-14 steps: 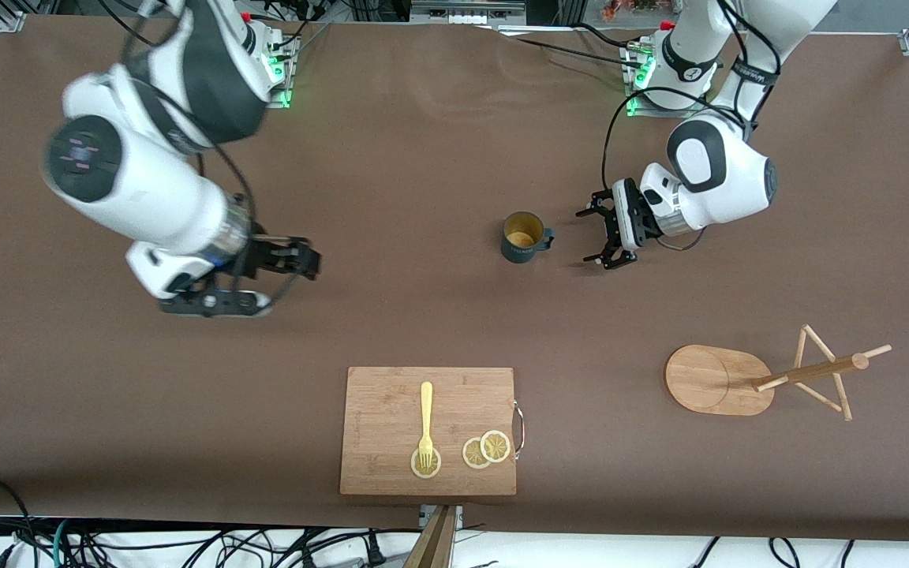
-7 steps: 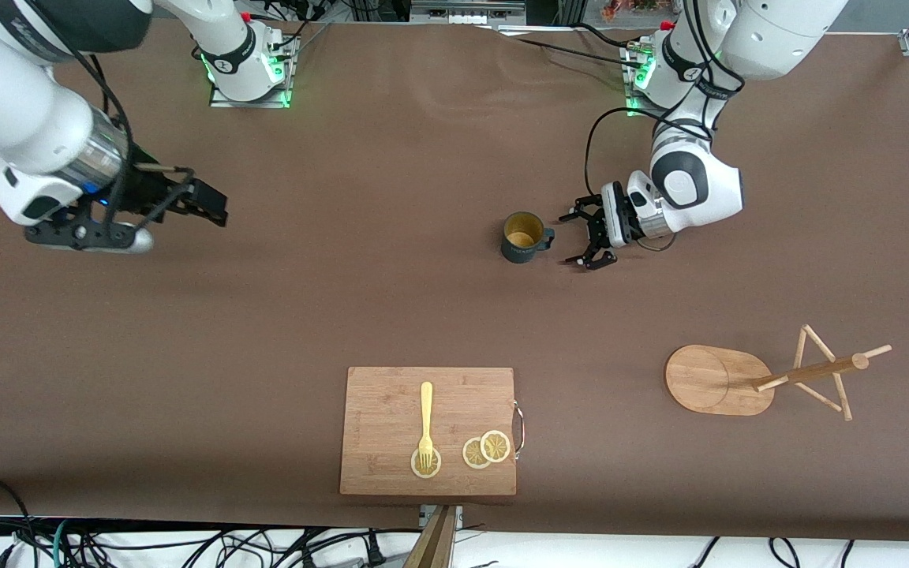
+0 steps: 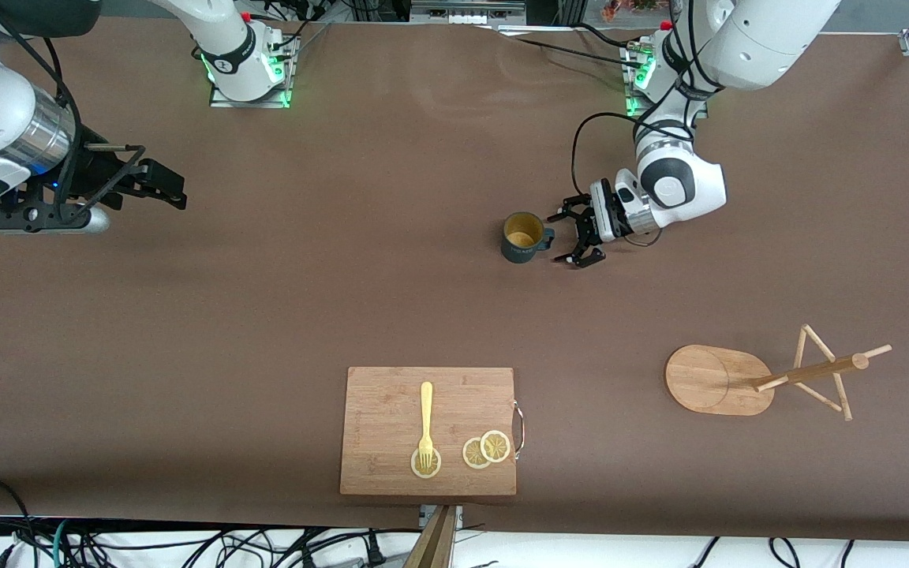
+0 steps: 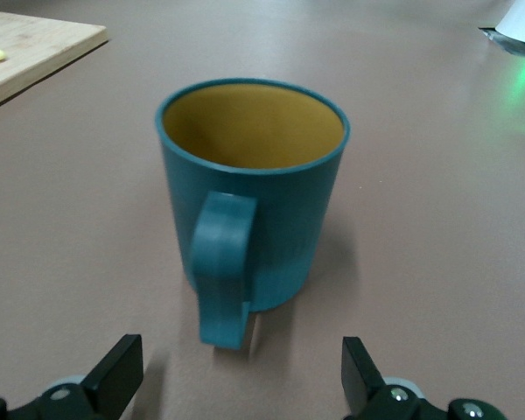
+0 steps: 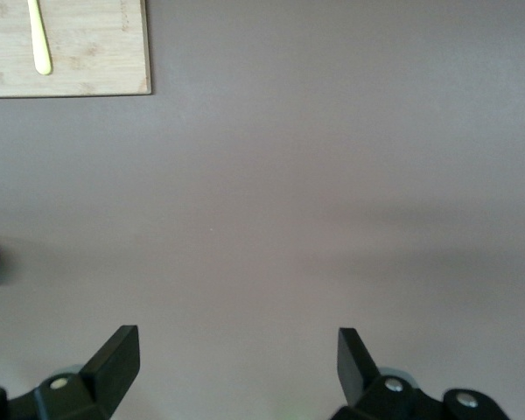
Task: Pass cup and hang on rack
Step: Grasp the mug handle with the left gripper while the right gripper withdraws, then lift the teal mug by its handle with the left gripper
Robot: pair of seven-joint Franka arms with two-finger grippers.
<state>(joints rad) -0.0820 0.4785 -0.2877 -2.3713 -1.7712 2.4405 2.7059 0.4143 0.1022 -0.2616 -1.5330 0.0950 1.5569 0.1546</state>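
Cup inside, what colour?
Mustard yellow inside the cup; clearest in the left wrist view.

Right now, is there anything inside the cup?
The cup looks empty: only its yellow inner wall shows in the left wrist view. The front view shows a yellow bottom, nothing in it. The open left gripper waits beside its handle.

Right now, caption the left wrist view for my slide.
Open left gripper lined up on the handle of the upright teal cup, not yet touching.

Cup (image 3: 523,237): teal outside, mustard inside, upright on the tabletop (image 3: 391,300), handle toward the left arm's end. Rack (image 3: 770,379): light wood, standing nearer the front camera, well apart from it.
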